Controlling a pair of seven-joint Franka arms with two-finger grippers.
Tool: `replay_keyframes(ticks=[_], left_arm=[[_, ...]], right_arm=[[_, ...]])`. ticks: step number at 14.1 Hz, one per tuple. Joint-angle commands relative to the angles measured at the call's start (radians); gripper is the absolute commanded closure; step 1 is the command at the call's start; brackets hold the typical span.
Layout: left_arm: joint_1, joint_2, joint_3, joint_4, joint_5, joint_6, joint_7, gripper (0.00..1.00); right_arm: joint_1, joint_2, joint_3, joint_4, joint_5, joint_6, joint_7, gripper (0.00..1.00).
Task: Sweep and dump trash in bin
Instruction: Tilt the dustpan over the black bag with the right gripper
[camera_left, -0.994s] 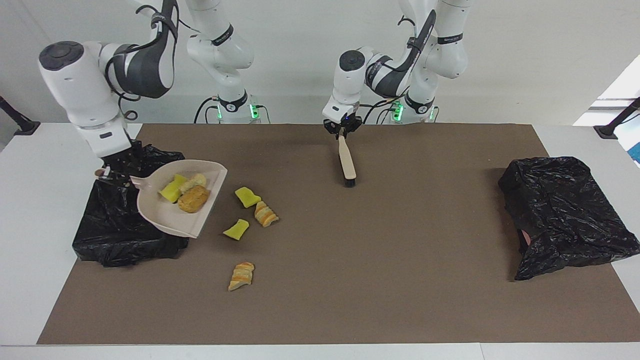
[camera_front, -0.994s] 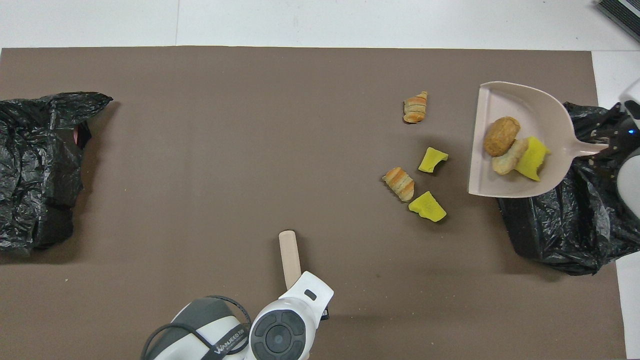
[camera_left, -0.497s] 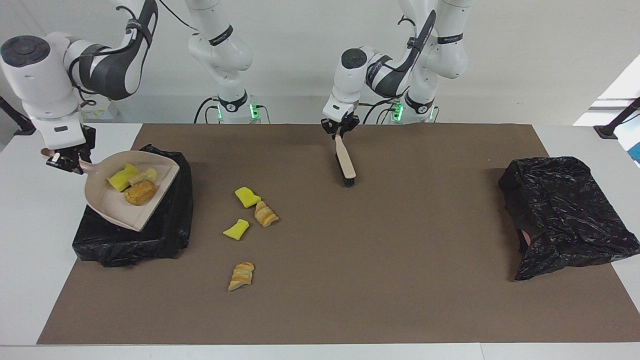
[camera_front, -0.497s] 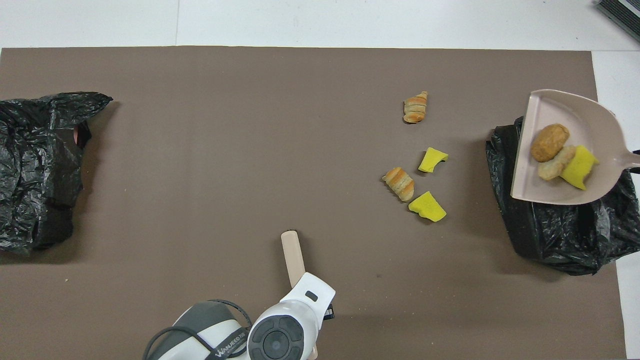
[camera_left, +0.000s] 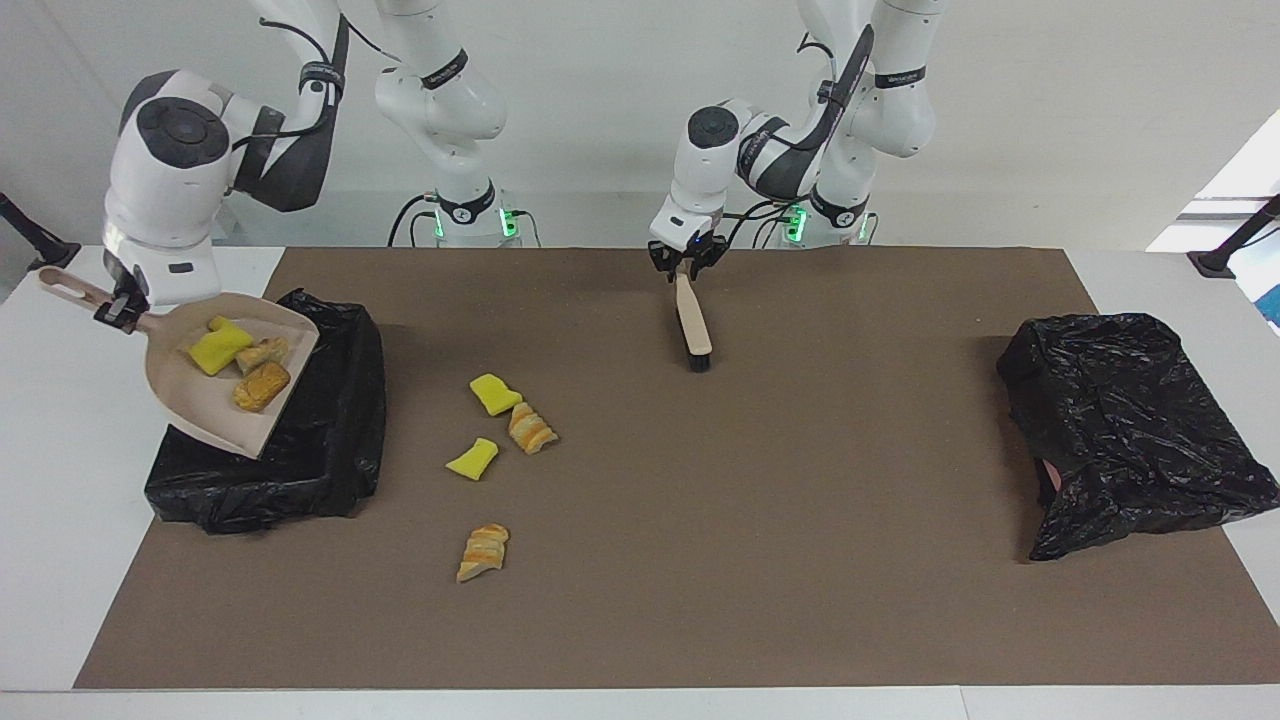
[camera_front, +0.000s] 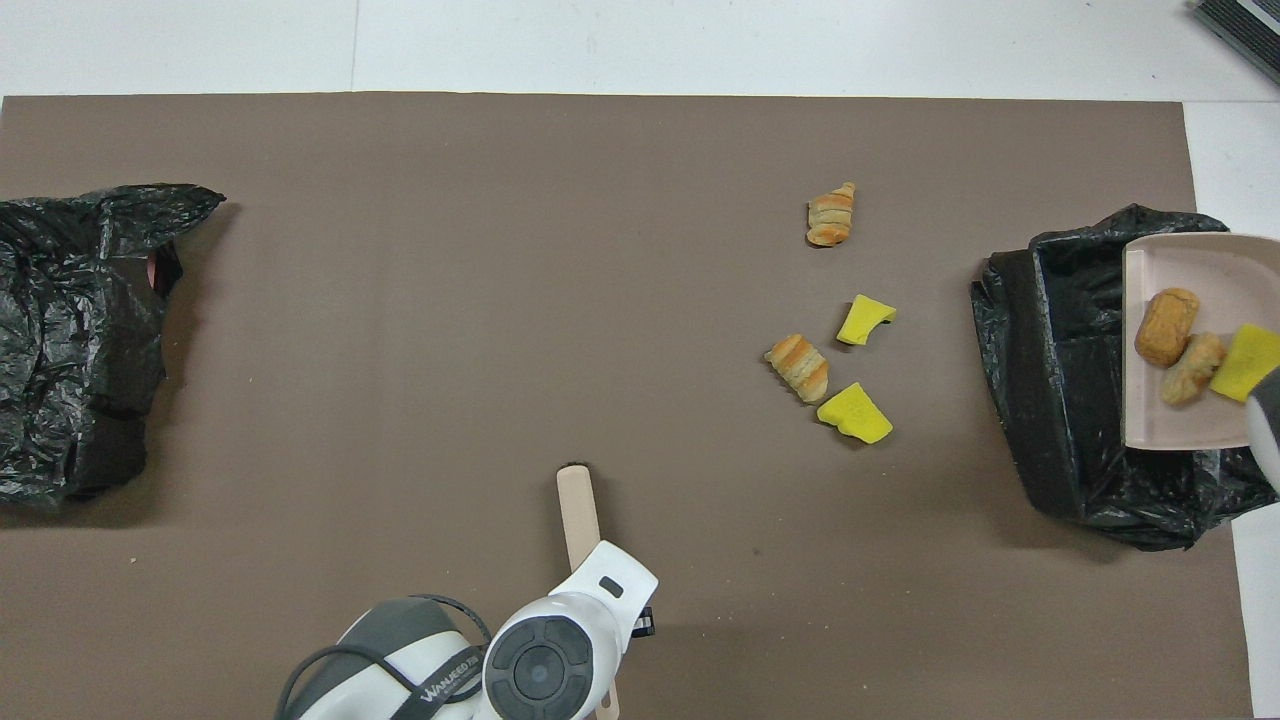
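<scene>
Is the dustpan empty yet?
No. The dustpan still carries three scraps, tilted over the black bin.

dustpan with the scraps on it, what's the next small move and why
Probably tip the dustpan so its open edge drops toward the black-lined bin. The right gripper holds it by the handle over the bin, and three scraps sit on it, undumped. The left gripper waits with the brush; four scraps lie on the mat.

A: One camera sits high across the table, facing the robots; the other?

B: High above their end, looking steeply down; both share the flat brown table mat (camera_left: 800, 480) (camera_front: 400, 300).
</scene>
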Motion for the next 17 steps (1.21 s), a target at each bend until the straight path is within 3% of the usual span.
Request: replay_keyframes(ticks=[1, 5, 7, 11, 14, 17], left_arm=[[0.07, 0.018, 0.005, 0.026, -0.015, 0.008, 0.05, 0.0], [0.212, 0.032, 0.005, 0.101, 0.039, -0.005, 0.075, 0.0], [0.283, 0.05, 0.005, 0.155, 0.058, -0.037, 0.179, 0.0], [0.464, 0.126, 0.005, 0.337, 0.061, -0.219, 0.461, 0.0], [0.571, 0.126, 0.005, 0.385, 0.062, -0.224, 0.599, 0.0], [0.665, 0.127, 0.006, 0.462, 0.097, -0.296, 0.752, 0.0]], right_arm=[[0.011, -0.107, 0.001, -0.145, -0.114, 0.07, 0.05, 1.0], [0.042, -0.109, 0.001, -0.172, -0.223, 0.075, 0.063, 1.0], [0.07, -0.112, 0.001, -0.172, -0.279, 0.072, 0.065, 1.0], [0.137, -0.113, 0.001, -0.162, -0.317, -0.014, 0.109, 1.0], [0.18, -0.112, 0.004, -0.146, -0.429, -0.011, 0.125, 1.0], [0.179, -0.113, 0.003, -0.149, -0.46, -0.002, 0.134, 1.0]])
